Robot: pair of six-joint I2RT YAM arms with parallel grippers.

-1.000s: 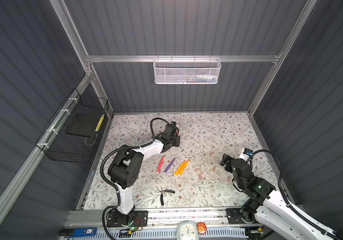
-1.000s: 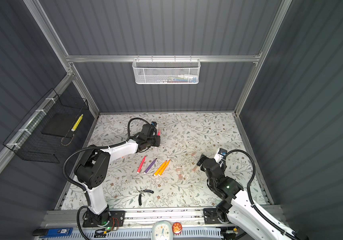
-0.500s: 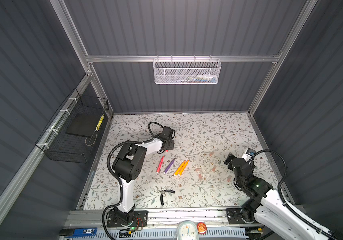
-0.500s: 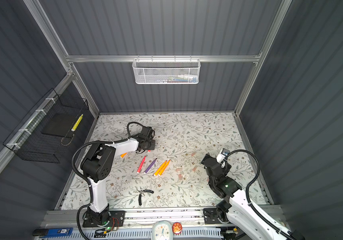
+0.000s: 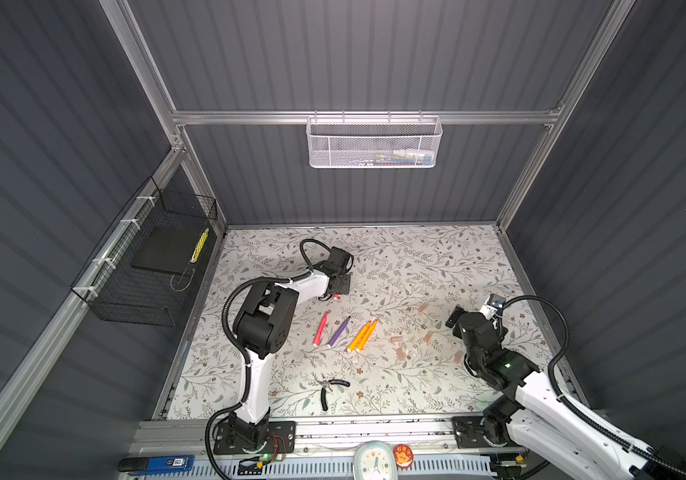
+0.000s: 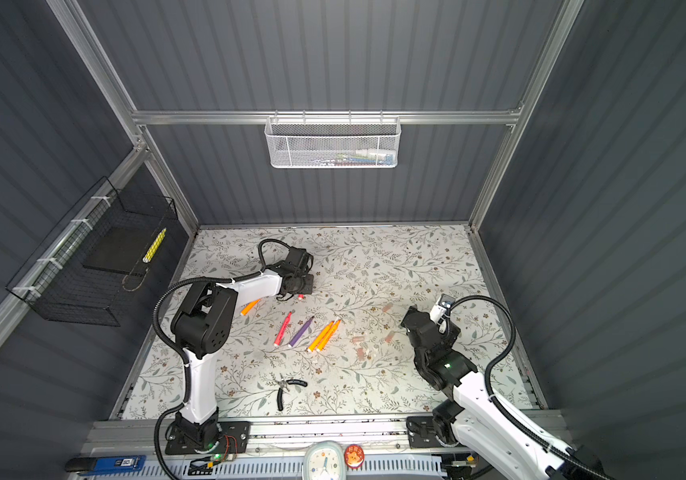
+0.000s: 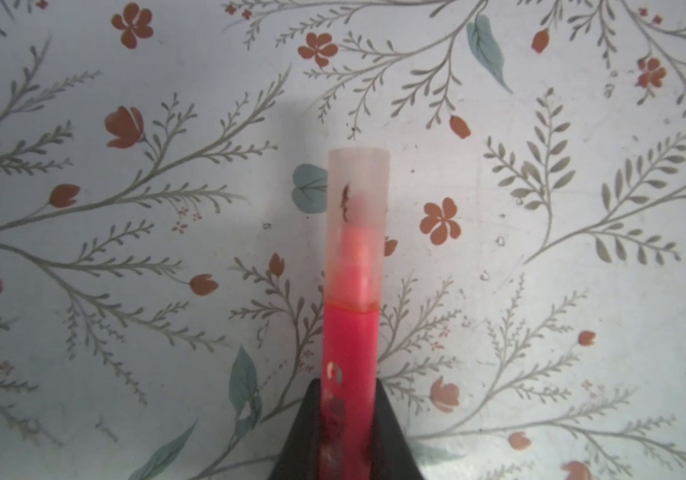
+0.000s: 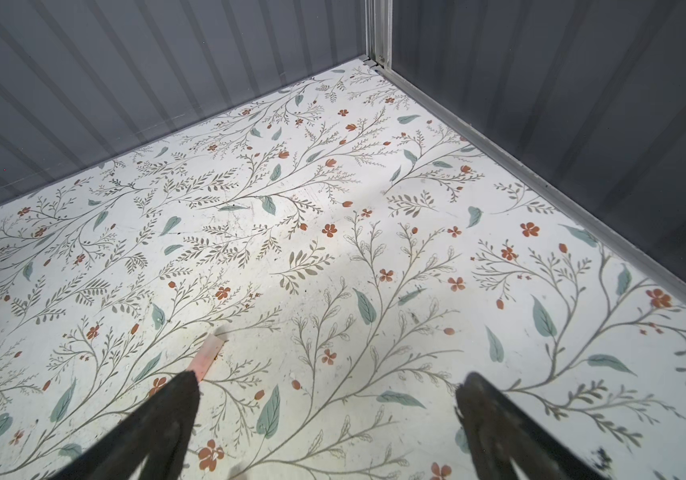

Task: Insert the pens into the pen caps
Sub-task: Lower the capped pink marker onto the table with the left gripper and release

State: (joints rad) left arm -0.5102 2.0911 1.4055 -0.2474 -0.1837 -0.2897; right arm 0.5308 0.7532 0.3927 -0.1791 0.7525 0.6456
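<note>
Between the closed jaws of the left gripper (image 7: pixel 349 419) a pink-red marker pen (image 7: pixel 349 345) is pinched, its long axis running out from them — a translucent pale cap (image 7: pixel 359 216) is already seated on its tip. The right gripper (image 8: pixel 331 380) is spread and empty; a short pale-pink cap tube (image 8: pixel 207 357) lies just far-left of it, nearer than the loose pens (image 5: pixel 362 336) at centre.

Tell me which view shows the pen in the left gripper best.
Left wrist: the pink pen shows close-up, clamped in the left gripper, translucent cap on its tip. Both top views show only a pink end poking from under the gripper. Right wrist view misses it.
</note>
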